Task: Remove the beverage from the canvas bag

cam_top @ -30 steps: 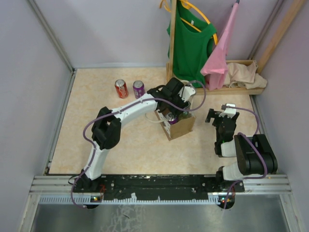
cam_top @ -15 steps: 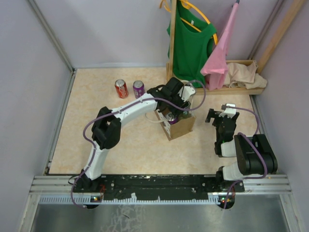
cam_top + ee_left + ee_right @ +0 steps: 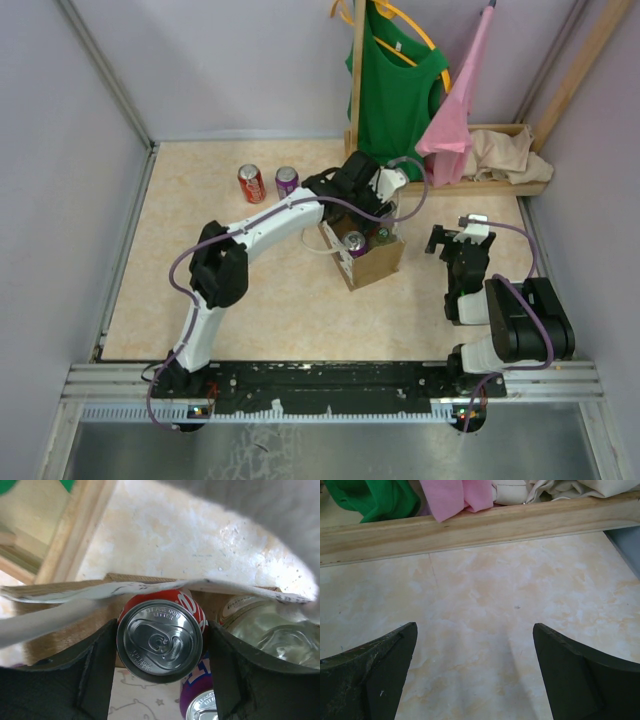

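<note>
While left claw (image 3: 160, 650) grips red can (image 3: 160, 639), canvas bag (image 3: 380, 265) holds purple can (image 3: 199, 706), glass bottle (image 3: 270, 630); right claw (image 3: 474, 645) wide.

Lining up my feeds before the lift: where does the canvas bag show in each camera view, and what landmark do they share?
Top external: canvas bag at centre, below the left gripper.
Left wrist: its rim crosses mid-frame, behind the red can gripped between the fingers.
Right wrist: not in view.
Shared landmark: the wooden rack base.
</note>
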Controlling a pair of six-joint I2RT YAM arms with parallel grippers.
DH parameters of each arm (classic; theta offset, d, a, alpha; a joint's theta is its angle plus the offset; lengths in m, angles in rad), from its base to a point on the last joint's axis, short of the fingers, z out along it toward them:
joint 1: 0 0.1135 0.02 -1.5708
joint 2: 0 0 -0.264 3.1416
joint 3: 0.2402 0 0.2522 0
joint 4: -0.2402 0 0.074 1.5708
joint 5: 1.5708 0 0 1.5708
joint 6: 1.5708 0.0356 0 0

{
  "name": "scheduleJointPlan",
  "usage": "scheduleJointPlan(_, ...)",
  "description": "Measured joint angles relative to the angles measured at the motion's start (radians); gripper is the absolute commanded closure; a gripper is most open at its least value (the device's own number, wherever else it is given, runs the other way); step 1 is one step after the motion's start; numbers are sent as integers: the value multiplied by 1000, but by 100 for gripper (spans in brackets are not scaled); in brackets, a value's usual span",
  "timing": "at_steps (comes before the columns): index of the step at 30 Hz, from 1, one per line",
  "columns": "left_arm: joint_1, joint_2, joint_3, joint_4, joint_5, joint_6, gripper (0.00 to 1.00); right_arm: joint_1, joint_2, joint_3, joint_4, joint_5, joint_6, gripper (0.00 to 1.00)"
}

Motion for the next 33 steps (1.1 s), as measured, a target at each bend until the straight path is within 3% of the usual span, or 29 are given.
scheduleJointPlan(7, 8, 0, 88, -11, 2, 21, 100, 0, 0, 0, 0, 0, 0, 1)
scheduleJointPlan(23, 16, -5, 147, -87, -10, 53, 100, 0, 0, 0, 0, 0, 0, 1)
scheduleJointPlan(33, 70, -90, 148, -98, -18, 60, 100, 0, 0, 0, 0, 0, 0, 1)
